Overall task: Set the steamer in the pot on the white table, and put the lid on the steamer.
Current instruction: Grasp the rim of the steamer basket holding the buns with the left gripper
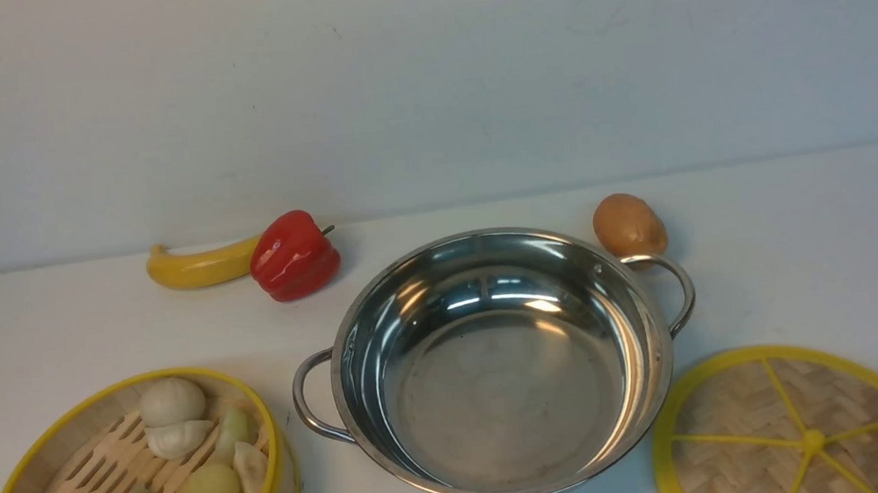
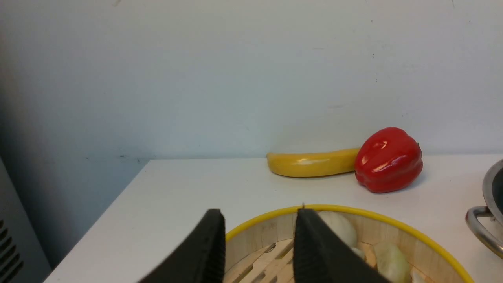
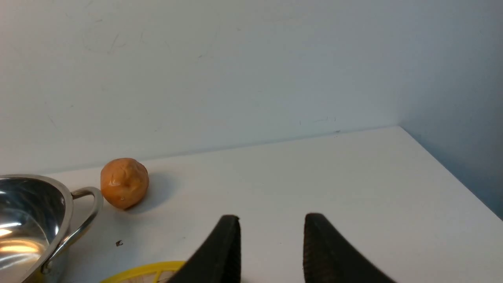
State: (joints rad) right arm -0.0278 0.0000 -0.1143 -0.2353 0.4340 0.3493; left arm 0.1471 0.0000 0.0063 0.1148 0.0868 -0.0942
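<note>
The steamer (image 1: 188, 374), a yellow-rimmed bamboo basket with pale dumplings and buns, stands at the front left of the white table (image 1: 804, 246). The shiny pot (image 1: 500, 400) sits empty in the middle. The woven lid (image 1: 739, 411) lies flat at the front right. Neither gripper shows in the front view. In the left wrist view my left gripper (image 2: 260, 214) is open above the steamer (image 2: 377, 217), holding nothing. In the right wrist view my right gripper (image 3: 272, 217) is open over the table just past the lid's edge (image 3: 149, 271), also empty.
A yellow banana (image 1: 198, 266) and a red pepper (image 1: 293, 255) lie behind the steamer near the wall. A brown potato (image 1: 628, 226) sits just behind the pot's right handle (image 1: 677, 289). The table's right edge meets a side wall.
</note>
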